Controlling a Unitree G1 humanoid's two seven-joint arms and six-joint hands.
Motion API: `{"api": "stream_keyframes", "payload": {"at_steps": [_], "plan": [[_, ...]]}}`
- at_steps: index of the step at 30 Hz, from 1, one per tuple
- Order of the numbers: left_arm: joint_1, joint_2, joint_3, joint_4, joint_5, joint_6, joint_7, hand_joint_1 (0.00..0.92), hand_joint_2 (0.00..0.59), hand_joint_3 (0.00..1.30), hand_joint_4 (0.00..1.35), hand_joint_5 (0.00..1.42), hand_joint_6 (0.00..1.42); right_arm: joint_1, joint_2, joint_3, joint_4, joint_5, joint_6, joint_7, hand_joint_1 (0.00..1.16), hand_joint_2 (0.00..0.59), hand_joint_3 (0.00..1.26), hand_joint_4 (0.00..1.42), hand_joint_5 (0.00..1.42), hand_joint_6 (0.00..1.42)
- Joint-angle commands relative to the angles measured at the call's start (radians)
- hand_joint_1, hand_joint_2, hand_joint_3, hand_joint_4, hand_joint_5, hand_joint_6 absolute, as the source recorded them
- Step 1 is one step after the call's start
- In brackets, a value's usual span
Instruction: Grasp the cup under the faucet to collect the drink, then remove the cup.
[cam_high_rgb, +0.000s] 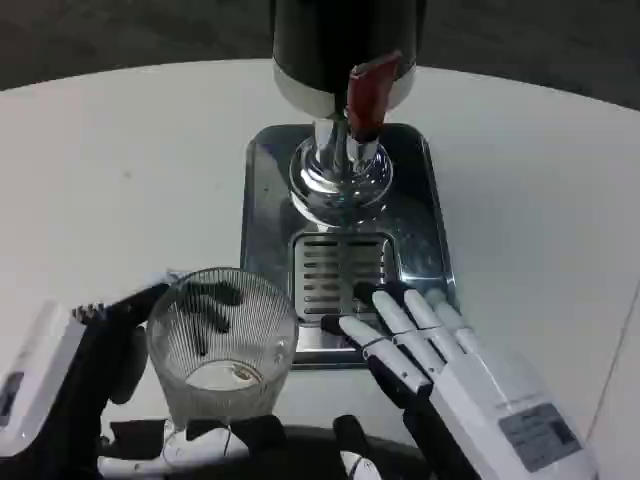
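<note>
A clear ribbed glass cup (222, 340) is held in the air at the front left of the dispenser, with my left hand (95, 385) wrapped around it; dark fingers show through the glass. A little pale liquid lies at the cup's bottom. The drink dispenser (345, 50) rises at the top centre, with a red tap lever (368, 92) and a chrome faucet (340, 165). Below the faucet lies the metal drip tray (415, 240) with a slotted grille (335, 270). My right hand (440, 360) hovers flat with fingers apart, fingertips above the tray's front edge, holding nothing.
The white round table (530, 190) spreads to both sides, with its edge curving across the top. Dark floor shows beyond it. A black part of my body shows at the bottom centre (300, 450).
</note>
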Motion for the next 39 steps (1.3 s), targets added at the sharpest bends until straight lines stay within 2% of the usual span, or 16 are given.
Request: {"api": "stream_keyframes", "payload": {"at_steps": [1, 13, 21, 28, 34, 39], "plan": [[0.005, -0.005, -0.004, -0.009, 0.020, -0.039, 0.015, 0.612, 0.158, 1.01, 1.12, 1.28, 1.42, 0.030, 0.013, -0.002, -0.024, 0.003, -0.013, -0.012, 0.32, 0.534, 0.17, 0.02, 0.00, 0.02], [-0.008, -0.015, -0.011, 0.003, -0.003, -0.015, 0.002, 0.610, 0.158, 1.01, 1.11, 1.28, 1.42, 0.049, 0.032, -0.009, -0.036, 0.001, -0.009, 0.000, 0.32, 0.529, 0.14, 0.02, 0.00, 0.03], [-0.040, -0.013, -0.024, -0.001, -0.015, 0.014, -0.010, 0.610, 0.158, 1.01, 1.11, 1.28, 1.42, 0.061, 0.060, -0.013, -0.050, -0.010, 0.002, -0.009, 0.32, 0.529, 0.14, 0.02, 0.01, 0.04], [-0.071, -0.026, -0.038, 0.022, -0.008, 0.030, -0.001, 0.610, 0.158, 1.01, 1.11, 1.28, 1.42, 0.092, 0.073, -0.021, -0.097, -0.029, -0.002, 0.002, 0.32, 0.525, 0.14, 0.02, 0.02, 0.08], [-0.136, -0.044, -0.048, 0.084, 0.027, 0.064, 0.023, 0.610, 0.158, 1.01, 1.11, 1.28, 1.42, 0.118, 0.074, -0.044, -0.121, -0.023, 0.000, 0.011, 0.32, 0.524, 0.14, 0.03, 0.04, 0.10], [-0.233, -0.038, -0.064, 0.182, 0.089, 0.064, 0.069, 0.610, 0.158, 1.01, 1.11, 1.28, 1.42, 0.127, 0.080, -0.053, -0.124, -0.022, -0.002, 0.010, 0.32, 0.525, 0.14, 0.04, 0.05, 0.10]]}}
